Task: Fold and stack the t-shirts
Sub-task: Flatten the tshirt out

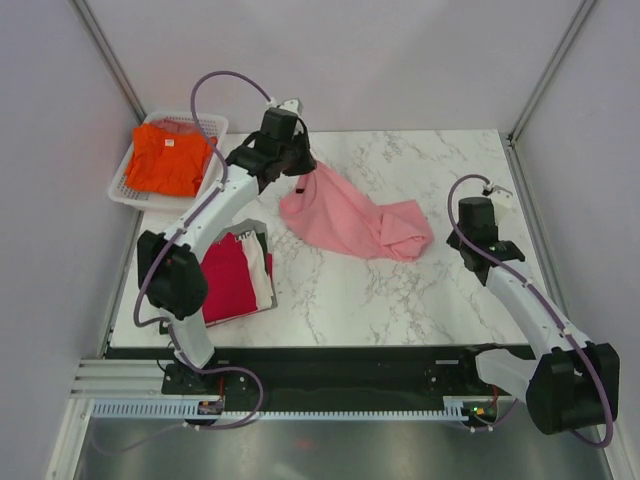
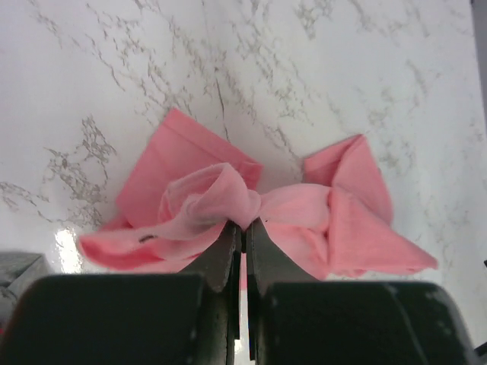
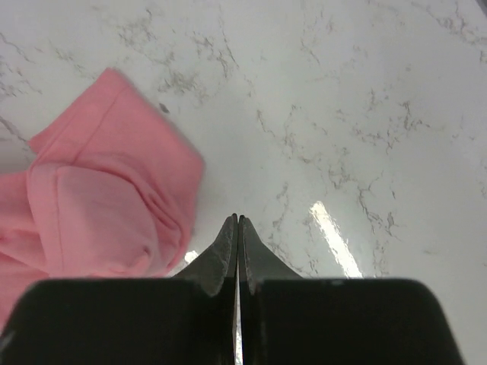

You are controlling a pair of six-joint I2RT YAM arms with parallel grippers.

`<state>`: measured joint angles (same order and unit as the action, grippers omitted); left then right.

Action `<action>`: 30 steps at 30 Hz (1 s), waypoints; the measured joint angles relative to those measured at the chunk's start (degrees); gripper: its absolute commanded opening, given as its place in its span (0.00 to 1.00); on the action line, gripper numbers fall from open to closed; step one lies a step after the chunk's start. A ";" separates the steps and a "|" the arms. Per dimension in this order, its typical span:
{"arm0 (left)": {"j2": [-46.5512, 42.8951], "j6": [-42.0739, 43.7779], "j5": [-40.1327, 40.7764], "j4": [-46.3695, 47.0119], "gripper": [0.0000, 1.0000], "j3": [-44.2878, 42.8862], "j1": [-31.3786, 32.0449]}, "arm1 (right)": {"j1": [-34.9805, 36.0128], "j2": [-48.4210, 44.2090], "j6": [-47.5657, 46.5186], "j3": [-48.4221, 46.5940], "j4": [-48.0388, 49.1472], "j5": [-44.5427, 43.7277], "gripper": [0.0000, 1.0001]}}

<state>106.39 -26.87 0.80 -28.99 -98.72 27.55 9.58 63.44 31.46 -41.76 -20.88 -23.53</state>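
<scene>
Pink t-shirt (image 1: 352, 222) trails from the left hand (image 2: 243, 226), clamped on its far end, towards the right hand (image 3: 239, 221), closed empty just beside it.

Crumpled pink tee (image 1: 350, 222) mid-table, one end bunched and raised; orange tee (image 1: 168, 158) far left; red tee (image 1: 228, 275) folded, near left.

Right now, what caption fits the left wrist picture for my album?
Left end effector pinching a bunched pink t-shirt, marble table beyond.

The table (image 1: 400, 290) is viewed from above and behind. Wrist views are aimed closely downward; the pink t-shirt (image 1: 350, 222) is shared by all 3.
</scene>
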 measured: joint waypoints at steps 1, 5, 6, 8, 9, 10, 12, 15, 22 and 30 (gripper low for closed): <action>-1.75 0.00 0.46 -0.31 0.02 -0.44 -0.11 | -0.42 0.00 -0.02 -1.16 -0.28 0.37 0.00; -5.70 0.02 1.25 -1.25 0.02 -1.70 -0.26 | -1.79 -0.42 -0.22 -5.60 -0.04 1.60 0.13; -6.27 0.02 1.27 -1.51 0.02 -1.70 -0.31 | -2.14 -0.72 -0.17 -6.21 0.24 2.45 0.26; -6.91 0.02 1.25 -2.14 0.02 -1.70 -0.33 | -2.64 -1.53 -0.66 -6.47 1.18 4.94 0.47; -6.93 0.04 1.25 -2.32 0.02 -1.70 -0.33 | -2.73 -1.70 -1.22 -6.34 1.60 6.67 0.53; -6.93 0.04 1.22 -2.47 0.02 -1.70 -0.33 | -2.84 -1.77 -1.81 -5.88 2.86 9.07 0.55; -6.88 0.04 1.11 -3.32 0.02 -1.57 -0.33 | -2.84 -0.98 -2.95 -4.85 5.20 15.45 0.56; -6.88 0.04 1.03 -4.15 0.02 -1.57 -0.33 | -2.49 3.23 -4.15 -4.79 7.56 23.26 0.61; -6.91 0.09 0.81 -5.35 0.02 -1.57 -0.33 | 3.93 13.35 -4.81 -7.21 9.46 29.81 0.75; -6.93 0.11 0.66 -5.73 0.02 -1.57 -0.33 | 12.41 22.86 -6.75 -16.57 10.10 25.64 0.61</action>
<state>99.46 -26.76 1.45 -34.72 -100.29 27.22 22.00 86.30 24.71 -58.33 -10.79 2.11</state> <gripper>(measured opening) 0.034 0.698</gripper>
